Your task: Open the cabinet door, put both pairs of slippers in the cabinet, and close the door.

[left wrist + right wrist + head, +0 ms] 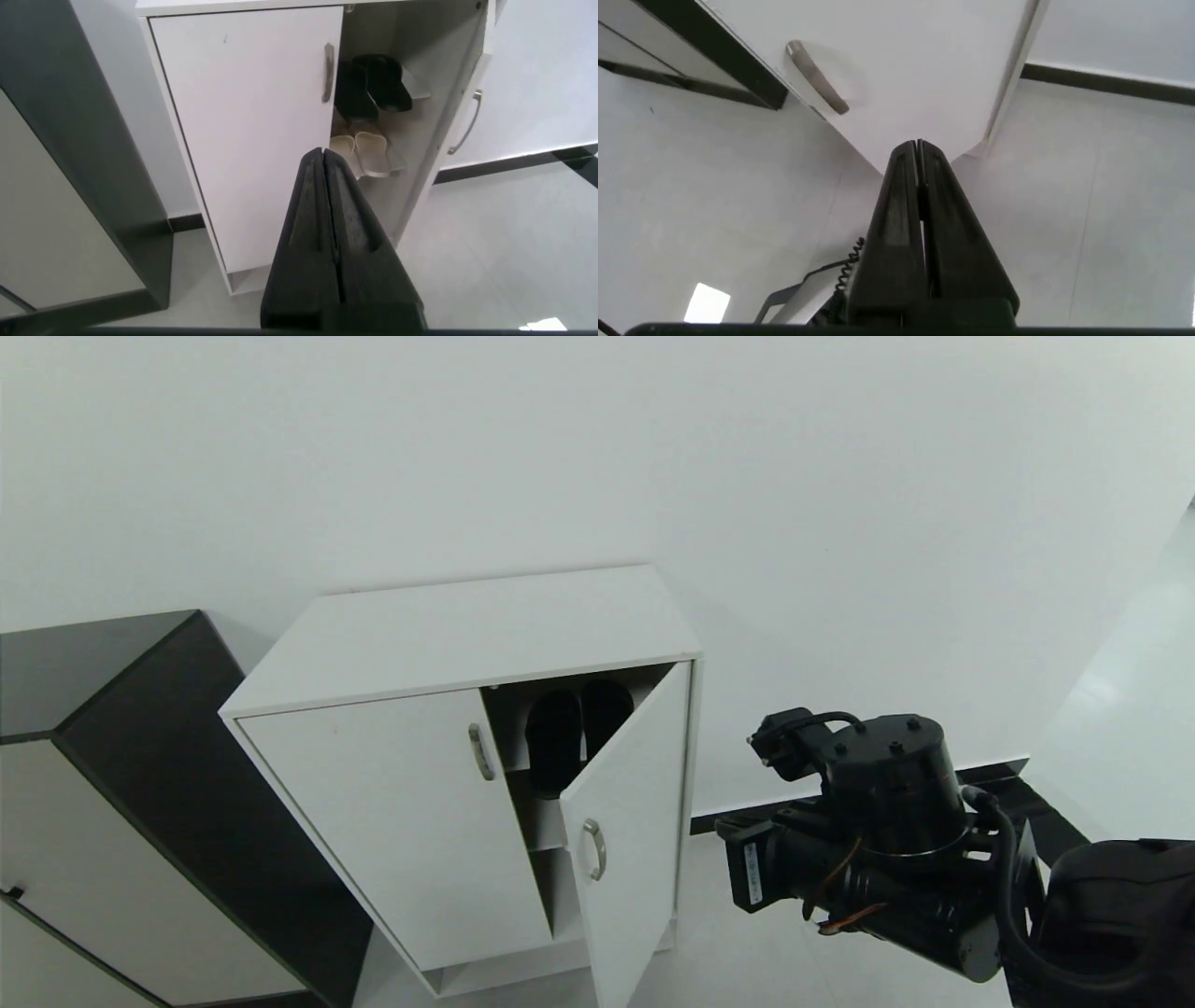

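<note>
A white two-door cabinet (467, 635) stands against the wall. Its left door (392, 821) is closed and its right door (635, 803) hangs partly open, its handle (595, 848) facing outward. Black slippers (574, 728) lie on the upper shelf, and in the left wrist view a pale pair (363, 154) rests one shelf below the black slippers (378, 84). My left gripper (324, 154) is shut and empty, held out in front of the cabinet's opening. My right gripper (919, 147) is also shut and empty, close to the outer face of the open door (915, 65), near its handle (815, 77).
A dark, black-sided unit (140, 756) stands close on the cabinet's left. A dark baseboard (747, 817) runs along the wall to the right, with bare pale floor (1102, 215) in front of it. A coiled cable (831, 275) hangs under the right wrist.
</note>
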